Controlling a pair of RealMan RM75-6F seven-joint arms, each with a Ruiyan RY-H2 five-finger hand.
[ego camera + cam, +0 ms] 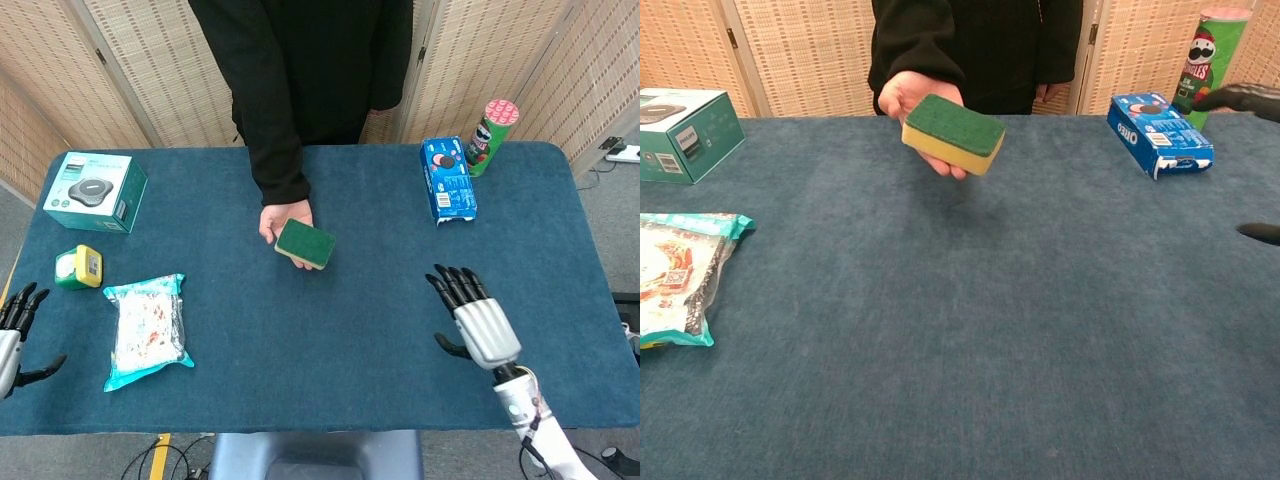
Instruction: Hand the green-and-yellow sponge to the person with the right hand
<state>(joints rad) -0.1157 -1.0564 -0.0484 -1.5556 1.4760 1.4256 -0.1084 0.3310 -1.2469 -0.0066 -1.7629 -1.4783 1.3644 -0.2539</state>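
Flanking sponge [305, 243]: cookie box [448, 179], snack bag [148, 329]

head view looks steeply down over the whole table [300, 380]; chest view looks slantwise down across its middle.

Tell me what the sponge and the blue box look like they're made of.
Sponge: looks like soft yellow foam topped by a coarse green scouring layer, matte; the two-tone edge shows it. Blue box: probably thin printed cardboard, slightly glossy, with sharp folded edges and a white end flap.
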